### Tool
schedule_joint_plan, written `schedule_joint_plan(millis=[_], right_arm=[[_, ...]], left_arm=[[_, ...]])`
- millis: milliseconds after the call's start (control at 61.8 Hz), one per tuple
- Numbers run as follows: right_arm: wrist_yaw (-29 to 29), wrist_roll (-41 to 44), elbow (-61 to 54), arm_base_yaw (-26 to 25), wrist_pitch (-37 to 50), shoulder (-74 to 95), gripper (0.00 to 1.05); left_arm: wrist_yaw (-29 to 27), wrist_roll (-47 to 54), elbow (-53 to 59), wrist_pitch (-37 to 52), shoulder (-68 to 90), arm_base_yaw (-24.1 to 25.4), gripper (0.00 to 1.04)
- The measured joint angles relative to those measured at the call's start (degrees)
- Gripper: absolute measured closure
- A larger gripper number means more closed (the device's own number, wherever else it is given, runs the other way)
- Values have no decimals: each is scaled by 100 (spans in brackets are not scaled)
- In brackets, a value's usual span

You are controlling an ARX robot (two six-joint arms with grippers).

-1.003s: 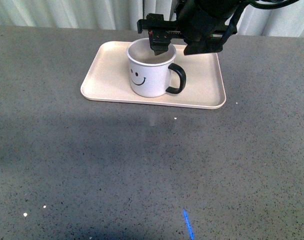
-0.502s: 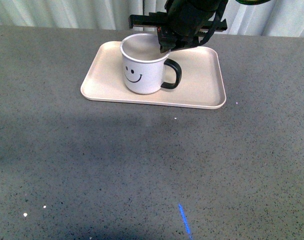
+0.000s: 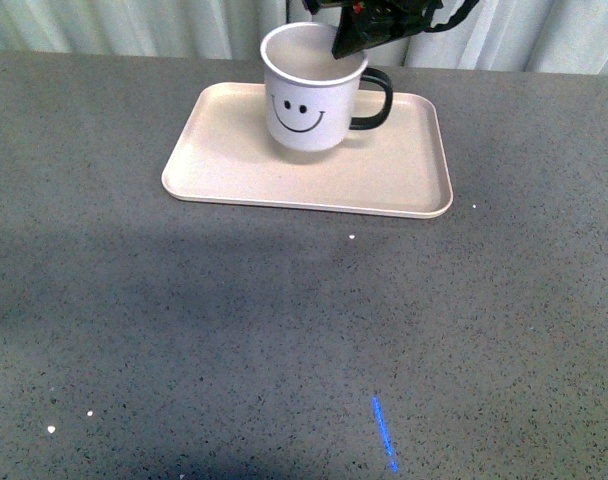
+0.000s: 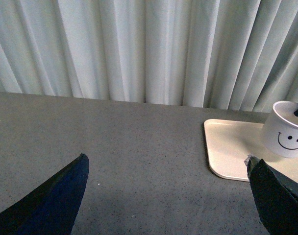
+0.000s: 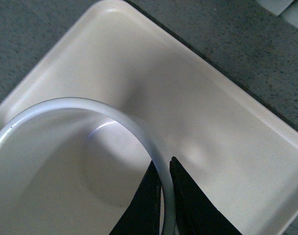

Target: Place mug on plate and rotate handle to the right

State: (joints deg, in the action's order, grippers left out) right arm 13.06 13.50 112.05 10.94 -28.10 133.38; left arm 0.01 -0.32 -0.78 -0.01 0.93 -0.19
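Currently right gripper (image 5: 163,165) pinches the empty mug (image 3: 304,112) over plate (image 3: 404,180).

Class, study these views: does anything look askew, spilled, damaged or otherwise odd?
Only the mug stands out: the right gripper pinches its rim near the handle, and it seems to hang slightly tilted over the plate rather than sit flat. Nothing looks spilled or damaged.

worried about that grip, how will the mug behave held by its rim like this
Probably rigid: the mug shows no flex where the right gripper pinches one rim wall. Its glossy surface looks slippery, so it may swing or slip from that off-centre hold. It is empty, so likely light.
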Motion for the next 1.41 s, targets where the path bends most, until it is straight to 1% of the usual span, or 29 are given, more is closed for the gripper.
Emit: schedule_joint_plan(millis=[113, 259, 550, 599, 647, 680, 728, 761, 841, 858, 955, 987, 1036, 1084, 1133, 1149, 1214, 1278, 1311, 1327, 1343, 1359, 1375, 1392, 1408], right_arm=[[116, 426, 50, -98, -160, 155, 103], [306, 730, 50, -111, -289, 299, 103], [328, 1036, 48, -129, -306, 315, 103], [330, 1091, 48, -138, -306, 319, 98], [332, 1163, 42, -153, -308, 321, 85], [341, 1178, 37, -155, -306, 321, 82], [350, 1200, 37, -160, -306, 321, 73], [350, 1204, 37, -160, -306, 321, 70], [398, 1296, 22, -175, -306, 321, 52], [402, 1296, 20, -175, -306, 319, 51], [540, 1309, -136, -199, -155, 219, 35], [581, 1300, -212, -201, -72, 170, 32], [621, 1266, -494, -208, 293, -57, 22], [625, 1211, -717, -208, 573, -256, 16], [688, 1130, -1198, -212, 1106, -723, 8], [710, 1139, -1493, -212, 1412, -1008, 8], [835, 1134, -2382, -212, 2166, -1871, 9], [894, 1134, -2647, -210, 2269, -2212, 9], [675, 984, -2782, -184, 2514, -2339, 11], [221, 791, -3008, -157, 3045, -2430, 14], [-396, 584, -3338, -131, 3788, -2542, 18], [-629, 411, -3475, -122, 4076, -2581, 20], [-1027, 225, -3768, -120, 4658, -2653, 23], [-1189, 109, -3926, -118, 4942, -2693, 25], [-1497, -175, -4242, -120, 5464, -2758, 28]], left_arm=[[0, 0, 0, 0, -2, 0, 9], [0, 0, 0, 0, 0, 0, 9], [0, 0, 0, 0, 0, 0, 9], [0, 0, 0, 0, 0, 0, 9], [0, 0, 0, 0, 0, 0, 9], [0, 0, 0, 0, 0, 0, 9], [-2, 0, 0, 0, 0, 0, 9], [0, 0, 0, 0, 0, 0, 9], [0, 0, 0, 0, 0, 0, 9], [0, 0, 0, 0, -2, 0, 9], [0, 0, 0, 0, 0, 0, 9], [0, 0, 0, 0, 0, 0, 9], [0, 0, 0, 0, -2, 0, 9], [0, 0, 0, 0, 0, 0, 9], [0, 0, 0, 0, 0, 0, 9], [0, 0, 0, 0, 0, 0, 9], [0, 0, 0, 0, -2, 0, 9], [0, 0, 0, 0, 0, 0, 9], [2, 0, 0, 0, -2, 0, 9], [0, 0, 0, 0, -2, 0, 9], [0, 2, 0, 0, -2, 0, 9], [4, 2, 0, 0, -2, 0, 9], [4, 2, 0, 0, -2, 0, 9], [2, 2, 0, 0, 0, 0, 9], [2, 2, 0, 0, -2, 0, 9]])
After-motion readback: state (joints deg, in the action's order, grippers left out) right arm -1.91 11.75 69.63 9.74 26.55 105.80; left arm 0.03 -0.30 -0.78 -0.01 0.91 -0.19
